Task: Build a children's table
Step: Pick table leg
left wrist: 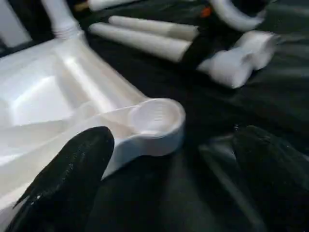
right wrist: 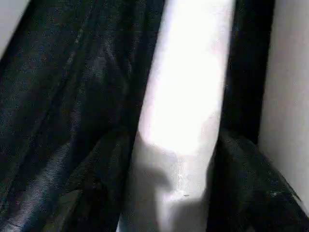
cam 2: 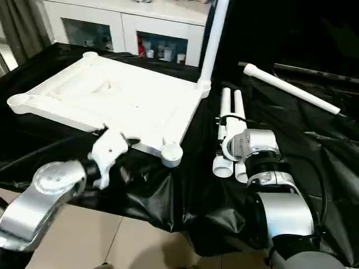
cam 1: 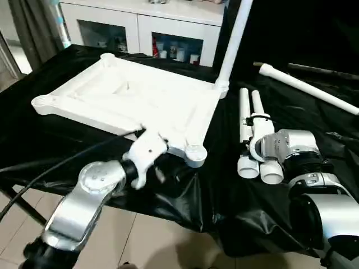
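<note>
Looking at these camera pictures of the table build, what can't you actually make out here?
- The upright white tubular leg in the far corner socket: its top is cut off by the head views' upper edge.
- Whether the right gripper actually clamps the white tubular leg between its black fingers: blur in the right wrist view.
- Items behind the white cabinet's glass doors: too small.
- The left gripper near the white ribbed plastic tabletop: contact unclear.

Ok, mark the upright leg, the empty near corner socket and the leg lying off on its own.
upright leg [cam 1: 233,39]: left eye view, mid-shaft above its socket.
near corner socket [left wrist: 155,117]: left wrist view, inside the round cup.
lone leg [cam 2: 291,88]: right eye view, middle of the tube.
</note>
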You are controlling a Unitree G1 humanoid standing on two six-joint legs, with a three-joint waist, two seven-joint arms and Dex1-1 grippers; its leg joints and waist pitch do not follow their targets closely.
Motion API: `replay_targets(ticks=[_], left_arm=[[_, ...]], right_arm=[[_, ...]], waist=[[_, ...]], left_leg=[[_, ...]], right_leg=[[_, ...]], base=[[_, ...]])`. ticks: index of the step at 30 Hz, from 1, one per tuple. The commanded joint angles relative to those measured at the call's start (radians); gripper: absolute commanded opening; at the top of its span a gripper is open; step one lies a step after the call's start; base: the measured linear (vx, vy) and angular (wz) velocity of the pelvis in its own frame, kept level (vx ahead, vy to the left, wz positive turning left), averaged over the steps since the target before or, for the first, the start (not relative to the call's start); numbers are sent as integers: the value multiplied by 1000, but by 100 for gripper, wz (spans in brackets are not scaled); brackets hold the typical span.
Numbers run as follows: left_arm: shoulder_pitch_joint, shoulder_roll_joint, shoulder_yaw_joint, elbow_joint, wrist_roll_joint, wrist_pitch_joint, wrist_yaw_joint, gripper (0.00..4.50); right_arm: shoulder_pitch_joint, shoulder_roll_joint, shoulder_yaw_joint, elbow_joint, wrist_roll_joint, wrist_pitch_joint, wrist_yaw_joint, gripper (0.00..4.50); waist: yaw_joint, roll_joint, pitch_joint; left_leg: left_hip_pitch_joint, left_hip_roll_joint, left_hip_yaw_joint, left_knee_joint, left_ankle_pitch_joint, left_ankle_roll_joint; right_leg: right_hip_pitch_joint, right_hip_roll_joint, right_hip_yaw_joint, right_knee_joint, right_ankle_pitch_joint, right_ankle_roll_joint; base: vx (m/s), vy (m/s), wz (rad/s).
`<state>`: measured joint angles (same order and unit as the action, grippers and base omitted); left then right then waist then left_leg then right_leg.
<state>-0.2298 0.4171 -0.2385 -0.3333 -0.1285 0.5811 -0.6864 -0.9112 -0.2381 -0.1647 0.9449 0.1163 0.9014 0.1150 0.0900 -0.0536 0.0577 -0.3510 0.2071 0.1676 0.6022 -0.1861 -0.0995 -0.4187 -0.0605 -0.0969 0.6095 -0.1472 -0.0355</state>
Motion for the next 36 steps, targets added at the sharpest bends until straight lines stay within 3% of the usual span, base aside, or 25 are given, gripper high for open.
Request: replay_targets(ticks=[1, 6, 13, 18, 20, 21, 22, 25, 26, 28, 29, 30, 33, 36], left_arm=[[2, 0, 18, -42, -50, 31, -28, 450], [10, 30, 25, -78, -109, 82, -90, 450], [6, 47, 37, -68, -103, 101, -64, 450], [-57, -65, 111, 30, -66, 78, 116, 450], [-73, -92, 134, 50, -69, 56, 150, 450], [-86, -116, 157, 63, -77, 40, 176, 450], [-106, -142, 185, 81, -95, 37, 203, 450], [-144, -184, 222, 110, -124, 45, 240, 450], [-164, -205, 229, 125, -136, 43, 248, 450], [-191, -231, 230, 150, -148, 39, 245, 450], [-204, -241, 221, 162, -151, 36, 237, 450], [-216, -250, 219, 173, -157, 41, 234, 450], [-290, -315, 254, 209, -241, 102, 229, 450], [-375, -382, 285, 244, -338, 148, 218, 450]], right_arm=[[-15, 3, -9, 18, 7, -5, -5, 228], [-16, 4, -24, 29, 13, -21, -16, 196], [-14, 7, -63, 11, 31, -40, -59, 191], [9, 31, -155, -110, 78, -106, -149, 191], [17, 34, -164, -141, 83, -116, -159, 191], [25, 37, -166, -169, 83, -122, -167, 191], [36, 41, -169, -214, 86, -129, -172, 191], [70, 55, -186, -340, 98, -171, -180, 191], [100, 67, -196, -433, 112, -190, -179, 191], [154, 89, -213, -565, 144, -251, -157, 191], [195, 105, -221, -639, 170, -320, -123, 191], [226, 110, -219, -690, 180, -363, -98, 191], [320, 117, -222, -882, 241, -319, -44, 191], [407, 107, -199, -1038, 348, -285, 106, 191]], waist=[[1, 1, -65], [1, 1, -65], [1, 5, -67], [0, 12, -70], [2, 14, -72], [1, 9, -71], [2, 26, -74], [2, 18, -76], [1, 30, -74], [3, 23, -77], [3, 30, -77], [2, 29, -77], [8, 24, -77], [9, 14, -73]], left_leg=[[0, 10, -1, -65, -232, -27], [0, 8, -1, -64, -237, -30], [0, 8, -2, -66, -229, -36], [0, 5, 0, -65, -219, -38], [0, 6, -2, -65, -214, -34], [-3, 4, 0, -64, -207, -32], [1, 5, -2, -63, -202, -37], [-2, 4, 0, -64, -193, -28], [0, 3, 1, -64, -197, -26], [-1, 3, 0, -65, -186, -16], [-3, 2, -1, -65, -185, -13], [-3, 3, 0, -65, -190, -2], [1, 0, 5, -63, -171, 12], [-8, 1, 3, -64, -187, 32]], right_leg=[[50, -73, 43, -84, -447, -57], [49, -71, 43, -86, -476, -34], [51, -68, 43, -81, -436, -39], [53, -63, 43, -82, -405, -33], [55, -64, 43, -81, -401, -26], [56, -62, 42, -83, -394, -21], [55, -62, 43, -79, -377, -28], [58, -60, 44, -80, -334, -33], [55, -58, 44, -84, -327, -34], [60, -58, 44, -81, -317, -28], [61, -59, 43, -80, -318, -28], [60, -59, 43, -84, -331, -19], [60, -55, 46, -86, -322, -15], [64, -58, 39, -95, -381, -6]], base=[[0, 0, 0], [0, 0, 0], [0, 0, 0], [0, 0, 0], [0, 0, 0], [0, 0, 0], [0, 0, 0], [0, 0, 0], [0, 0, 0], [0, 0, 0], [0, 0, 0], [0, 0, 0], [0, 0, 0], [0, 0, 0]])
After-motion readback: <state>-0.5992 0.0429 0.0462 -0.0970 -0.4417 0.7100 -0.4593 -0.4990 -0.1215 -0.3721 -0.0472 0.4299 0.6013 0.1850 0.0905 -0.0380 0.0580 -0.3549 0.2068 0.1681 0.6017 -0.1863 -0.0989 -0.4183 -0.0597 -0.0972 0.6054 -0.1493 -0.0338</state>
